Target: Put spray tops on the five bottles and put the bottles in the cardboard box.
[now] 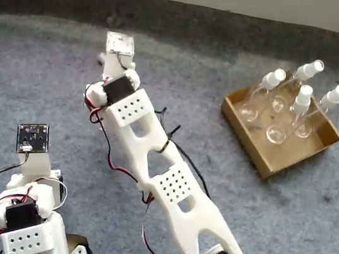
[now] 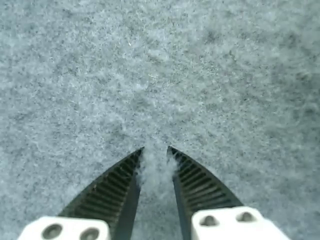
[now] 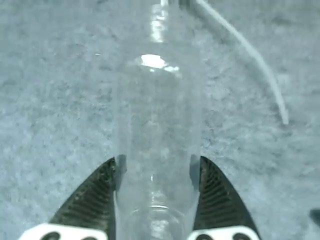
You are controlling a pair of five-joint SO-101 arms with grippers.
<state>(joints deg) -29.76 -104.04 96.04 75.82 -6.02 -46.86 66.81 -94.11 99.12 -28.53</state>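
Lying gripped between the right fingers (image 3: pixel 95 197): bottle (image 3: pixel 157 125).

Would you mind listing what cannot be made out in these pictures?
- Right wrist view: bottle neck cut off by the top edge; capped or not unclear.
- Same view: tube head past that edge.
- High view: bottles in the box too small to judge tops' seating.

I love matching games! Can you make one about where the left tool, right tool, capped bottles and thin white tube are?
Things:
1 left tool
2 right tool
3 capped bottles
4 white tube

Places:
A in the cardboard box
B closed around a clear bottle
C lying on the carpet
D above bare carpet, holding nothing

Pairs: 1-D, 2-B, 3-A, 4-C.
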